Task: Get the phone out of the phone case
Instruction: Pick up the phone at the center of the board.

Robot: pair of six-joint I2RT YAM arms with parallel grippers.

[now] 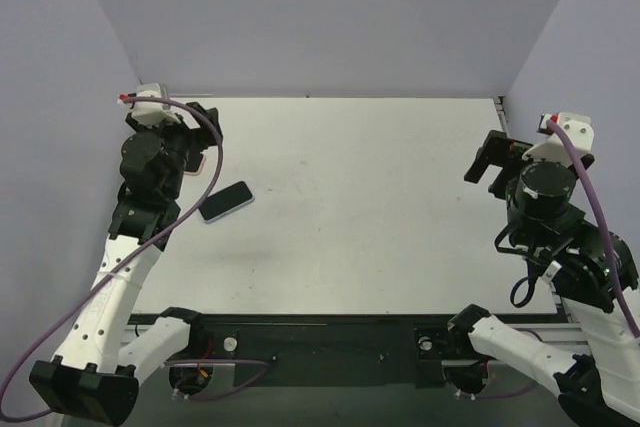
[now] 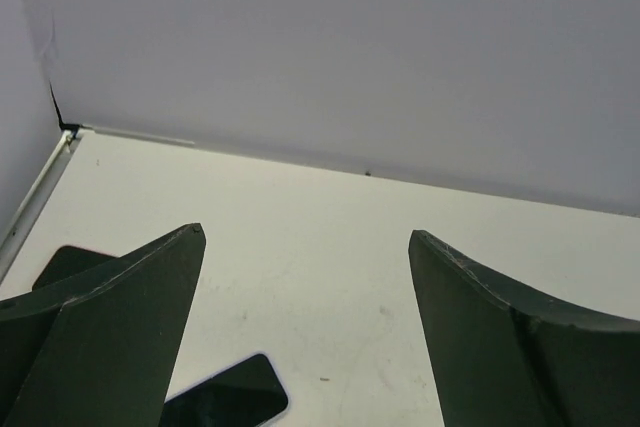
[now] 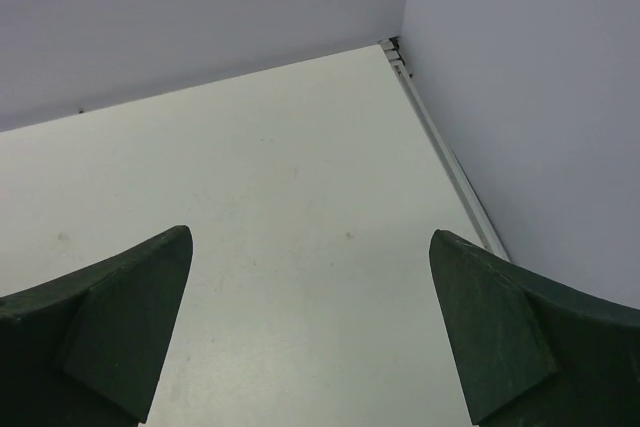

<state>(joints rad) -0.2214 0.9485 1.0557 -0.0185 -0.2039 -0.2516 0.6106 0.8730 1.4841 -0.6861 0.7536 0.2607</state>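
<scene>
Phone (image 1: 226, 201) on the table's (image 1: 380, 207) left side — phone case (image 1: 196, 163) just behind it.

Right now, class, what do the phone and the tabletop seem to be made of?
Phone: likely glass front, glossy black, with a pale rim, perhaps plastic. Tabletop: matte white, faintly scuffed, probably laminate or painted board; I cannot tell which.

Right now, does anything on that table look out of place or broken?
Nothing looks spilled or broken. The phone lies slantwise on the left of the table, and a second flat dark item sits partly hidden behind the open left claw.
</scene>
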